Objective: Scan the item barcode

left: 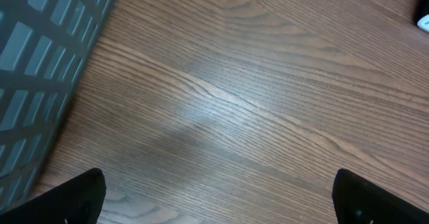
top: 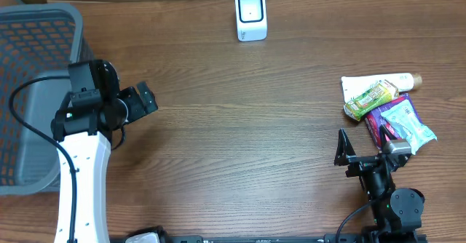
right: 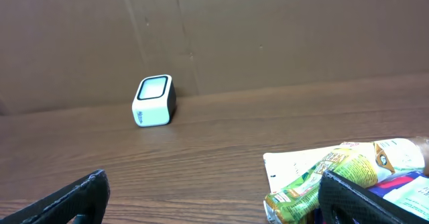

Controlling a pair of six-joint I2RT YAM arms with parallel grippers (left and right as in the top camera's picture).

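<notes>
The white barcode scanner (top: 251, 15) stands upright at the back middle of the table, and shows in the right wrist view as the scanner (right: 154, 100) facing me. Packaged items lie in a pile at the right: a green packet (top: 371, 97) on a white tube (top: 360, 85), with a purple packet (top: 380, 119) and a pale blue packet (top: 413, 126) beside them. My right gripper (top: 362, 145) is open just in front of the pile, its right finger (right: 375, 200) overlapping the purple packet. My left gripper (top: 149, 99) is open over bare wood at the left and holds nothing.
A grey mesh basket (top: 36, 61) stands at the far left edge, right beside the left arm; its wall (left: 40, 56) fills the left of the left wrist view. A brown cardboard wall (right: 268, 29) runs behind the table.
</notes>
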